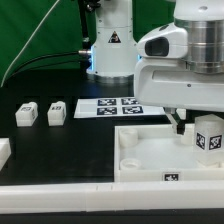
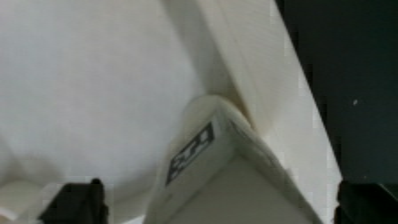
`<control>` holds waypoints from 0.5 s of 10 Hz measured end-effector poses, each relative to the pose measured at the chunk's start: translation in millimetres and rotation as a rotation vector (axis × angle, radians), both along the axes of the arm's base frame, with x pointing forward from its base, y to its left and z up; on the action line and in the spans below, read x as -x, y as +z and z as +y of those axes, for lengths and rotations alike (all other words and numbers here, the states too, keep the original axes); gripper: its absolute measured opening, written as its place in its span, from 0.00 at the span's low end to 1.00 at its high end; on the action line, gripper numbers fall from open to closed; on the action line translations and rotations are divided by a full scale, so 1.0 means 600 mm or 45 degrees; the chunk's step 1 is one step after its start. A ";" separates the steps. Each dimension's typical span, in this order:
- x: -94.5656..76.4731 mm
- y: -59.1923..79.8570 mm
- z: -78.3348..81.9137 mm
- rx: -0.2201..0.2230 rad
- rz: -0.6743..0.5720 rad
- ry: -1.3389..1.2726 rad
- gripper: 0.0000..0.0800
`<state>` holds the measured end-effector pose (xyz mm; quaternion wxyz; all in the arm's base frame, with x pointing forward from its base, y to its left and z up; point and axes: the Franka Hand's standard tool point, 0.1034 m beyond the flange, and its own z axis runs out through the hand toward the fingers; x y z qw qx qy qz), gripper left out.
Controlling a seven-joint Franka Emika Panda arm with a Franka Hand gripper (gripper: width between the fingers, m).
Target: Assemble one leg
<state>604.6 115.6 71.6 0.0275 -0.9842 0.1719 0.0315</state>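
A leg [image 1: 208, 139] stands upright in the panel's [image 1: 140, 152] corner, seemingly seated in a socket, with the jaws spread apart around it, released.

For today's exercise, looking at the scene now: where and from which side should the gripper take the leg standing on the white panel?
Grip the leg across its flat upright side faces, coming straight down from above. It stands upright on the white panel, top exposed under the open gripper.

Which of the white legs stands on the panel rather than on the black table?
The leg at the panel's corner on the exterior view's right, under the gripper. The two legs lie on the table.
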 end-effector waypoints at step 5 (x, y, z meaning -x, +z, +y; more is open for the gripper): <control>0.008 0.003 -0.005 -0.025 -0.042 0.742 0.81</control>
